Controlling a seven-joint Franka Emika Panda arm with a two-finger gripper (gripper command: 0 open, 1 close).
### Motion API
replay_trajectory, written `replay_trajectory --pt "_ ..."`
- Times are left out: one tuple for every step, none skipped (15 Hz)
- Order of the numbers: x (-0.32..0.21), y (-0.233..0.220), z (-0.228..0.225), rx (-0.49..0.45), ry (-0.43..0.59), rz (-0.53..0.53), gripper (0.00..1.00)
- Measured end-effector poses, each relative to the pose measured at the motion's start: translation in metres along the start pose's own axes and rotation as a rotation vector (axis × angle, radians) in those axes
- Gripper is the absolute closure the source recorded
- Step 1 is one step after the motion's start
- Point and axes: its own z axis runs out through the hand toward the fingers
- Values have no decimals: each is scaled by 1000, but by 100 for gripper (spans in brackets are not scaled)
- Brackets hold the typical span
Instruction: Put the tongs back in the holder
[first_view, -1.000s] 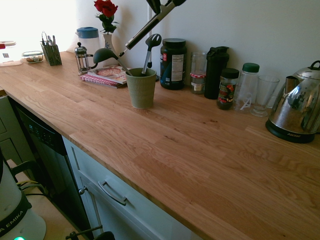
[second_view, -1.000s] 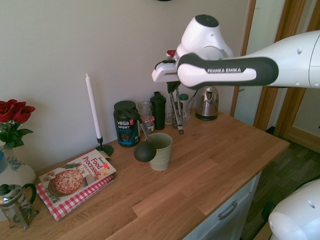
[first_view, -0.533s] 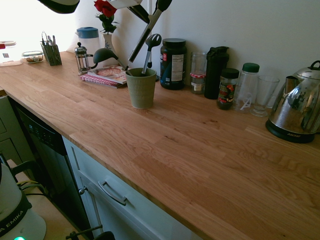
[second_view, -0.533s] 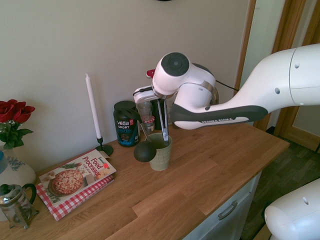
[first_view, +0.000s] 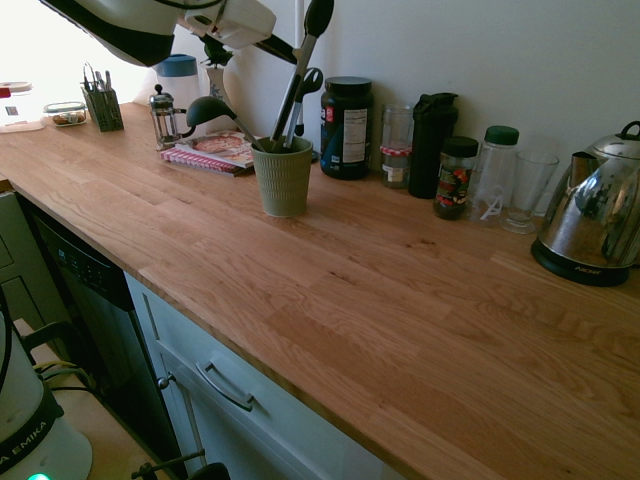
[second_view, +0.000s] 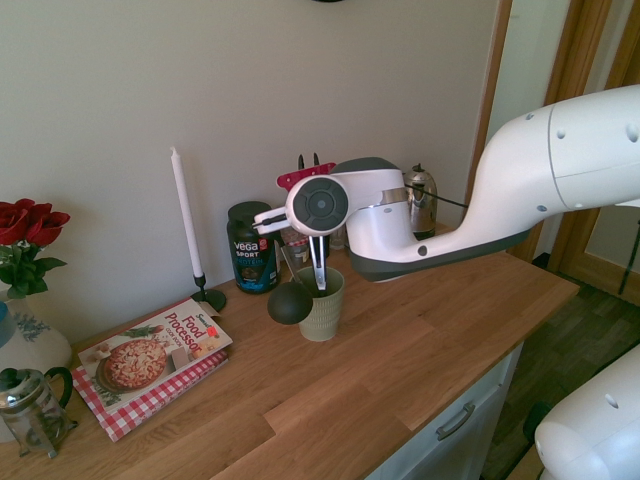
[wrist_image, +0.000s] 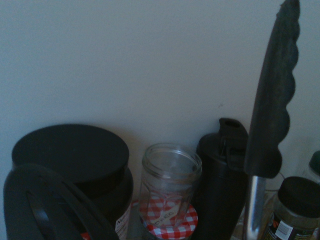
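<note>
Two fingers of your gripper (first_view: 287, 50) are clamped on the tongs (first_view: 294, 90), which stand, slightly tilted, with their lower end inside the green holder (first_view: 283, 182); beside them, in the holder, leans the black ladle (first_view: 212, 112).

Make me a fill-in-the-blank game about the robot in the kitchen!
The gripper is holding the ____.
The tongs' lower end is inside the green ____.
The French press stands on the wooden ____.
The flowers are ____.

Missing words: tongs; holder; counter; red.
</note>
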Motion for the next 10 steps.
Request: replay_trajectory --pt "-3 2 9 -4 -6 0 100" --pt "-3 2 15 -8 -9 0 100" --pt "-3 3 19 -13 -10 0 0" --pt "-4 5 23 -24 -14 0 0" --pt "-7 8 26 -33 -21 -3 0" --pt "-13 12 29 -42 -32 -10 0" --pt "-20 16 32 -51 -44 -19 0" --pt "-26 20 33 -59 -53 -27 0" --pt "-30 23 34 -64 -59 -32 0" --pt "-33 26 34 -68 -63 -36 0"
